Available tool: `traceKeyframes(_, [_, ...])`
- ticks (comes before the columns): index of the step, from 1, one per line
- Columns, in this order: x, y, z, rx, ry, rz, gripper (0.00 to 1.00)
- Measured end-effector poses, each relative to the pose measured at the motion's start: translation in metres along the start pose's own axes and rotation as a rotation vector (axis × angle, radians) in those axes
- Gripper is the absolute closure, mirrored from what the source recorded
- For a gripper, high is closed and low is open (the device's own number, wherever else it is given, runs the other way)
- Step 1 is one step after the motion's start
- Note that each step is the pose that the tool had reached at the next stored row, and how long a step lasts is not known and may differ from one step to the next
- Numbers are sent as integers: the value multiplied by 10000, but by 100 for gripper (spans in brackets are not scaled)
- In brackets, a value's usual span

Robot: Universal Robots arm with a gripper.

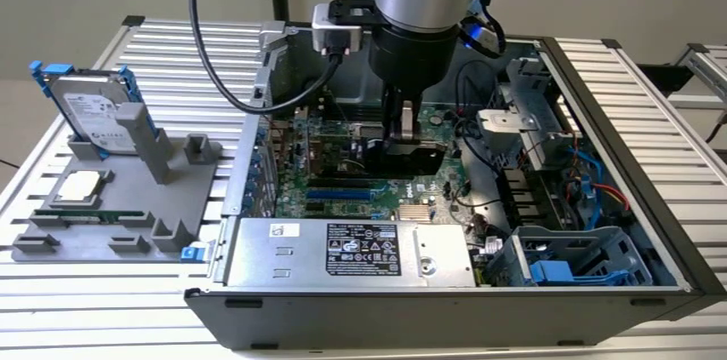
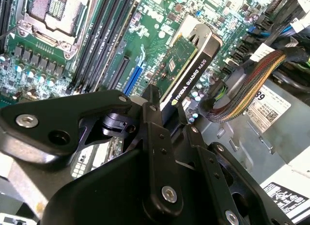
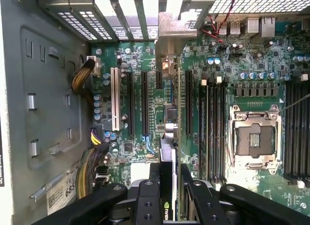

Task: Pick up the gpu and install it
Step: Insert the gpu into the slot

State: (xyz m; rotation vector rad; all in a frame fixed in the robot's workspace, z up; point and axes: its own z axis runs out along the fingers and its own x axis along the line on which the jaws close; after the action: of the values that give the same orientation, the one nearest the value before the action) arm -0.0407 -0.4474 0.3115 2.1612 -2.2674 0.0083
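Black linkage of the hand (image 2: 167,119) fills the foreground in both wrist views, its fingers (image 2: 154,123) closed on the top edge of the gpu (image 2: 191,65). The pick-up is therefore done: the card is off its stand and hangs edge-down inside the open case (image 1: 636,292), above the motherboard (image 3: 252,74).

In the first wrist view the gpu (image 3: 167,152) shows as a thin edge between the fingers (image 3: 147,196), running in line with the long black expansion slots (image 3: 144,106). Its silver bracket (image 3: 169,33) points toward the slotted rear openings of the case. Whether the bottom edge has entered a slot cannot be told from these pictures; in the second wrist view the card appears to sit low over the board but tilted, so the seating seems unfinished.

In the exterior view the arm (image 1: 426,2) stands upright over the middle of the case, with the hand (image 1: 400,134) deep among the board's parts. Toward the exterior view's left, on the bench (image 1: 102,309), a grey holder (image 1: 114,207) carries a hard drive (image 1: 85,109), upright, and a small chip (image 1: 77,187) lying flat. Judging by this, what is left is pressing the card home and letting go.
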Motion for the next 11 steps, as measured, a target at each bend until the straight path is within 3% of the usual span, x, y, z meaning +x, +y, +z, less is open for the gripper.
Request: traceKeyframes(11, [0, 0, 5, 1, -2, 0, 100])
